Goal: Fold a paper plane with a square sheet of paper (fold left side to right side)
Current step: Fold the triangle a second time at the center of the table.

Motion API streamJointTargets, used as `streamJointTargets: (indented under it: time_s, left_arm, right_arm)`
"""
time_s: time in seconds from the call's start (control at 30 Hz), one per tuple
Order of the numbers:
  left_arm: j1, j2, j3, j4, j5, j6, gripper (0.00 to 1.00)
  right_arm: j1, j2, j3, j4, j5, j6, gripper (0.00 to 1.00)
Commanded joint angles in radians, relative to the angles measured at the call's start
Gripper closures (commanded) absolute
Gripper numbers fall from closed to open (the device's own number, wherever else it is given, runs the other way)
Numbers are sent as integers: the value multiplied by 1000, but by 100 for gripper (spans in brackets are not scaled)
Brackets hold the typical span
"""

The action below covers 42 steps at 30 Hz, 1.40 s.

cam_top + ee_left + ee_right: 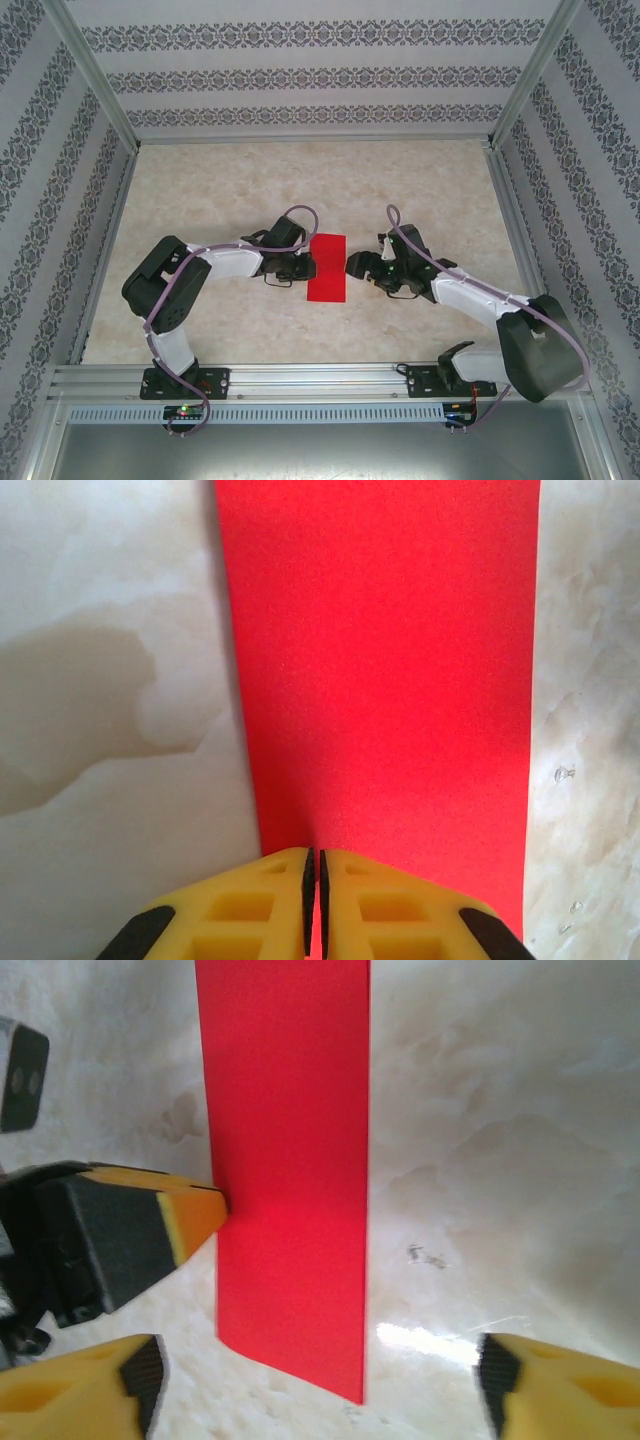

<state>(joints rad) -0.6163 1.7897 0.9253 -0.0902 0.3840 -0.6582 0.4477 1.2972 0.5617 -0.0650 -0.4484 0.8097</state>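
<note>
The square sheet of paper (pixel 328 267) lies as a narrow strip, first fold done, I judge, with my left gripper (pixel 313 858) closed at its edge and my right gripper (pixel 318 1375) wide open; the plane folds are yet to come

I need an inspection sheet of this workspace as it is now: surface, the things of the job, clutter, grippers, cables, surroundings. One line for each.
Surface: pale marbled table top; one glare patch in the right wrist view.
Job's things: square sheet of paper, red, lying flat as a narrow rectangle between the two grippers; no plane shape yet.
Clutter: nothing seen.
Grippers: left gripper shut, tips at the paper's left edge, and it cannot be told whether it pinches the paper; right gripper open, beside the paper's right edge.
Cables: lilac cables run along both arms, off the paper.
Surroundings: patterned walls on three sides; metal frame at the near edge.
</note>
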Motion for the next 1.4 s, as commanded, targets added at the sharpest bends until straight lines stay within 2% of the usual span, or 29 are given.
streamJointTargets:
  time_s: [0.0,0.17,0.3,0.63,1.07,1.37]
  left_arm:
    - [-23,2,3,-39,-25,13,85]
    - [-30,3,-2,-19,-26,8,86]
    - [-34,7,1,-17,-28,8,86]
    - [-39,4,7,-23,-29,14,86]
    - [-42,5,11,-24,-29,19,86]
    - [-42,-34,39,-22,3,12,86]
  right_arm:
    - [11,44,35,-37,-91,66,26]
    - [37,129,40,-25,-138,110,41]
    - [77,181,37,7,-142,138,45]
    - [115,210,58,-22,-97,134,46]
    - [120,200,92,-119,-26,96,45]
    - [118,205,99,-122,-23,88,45]
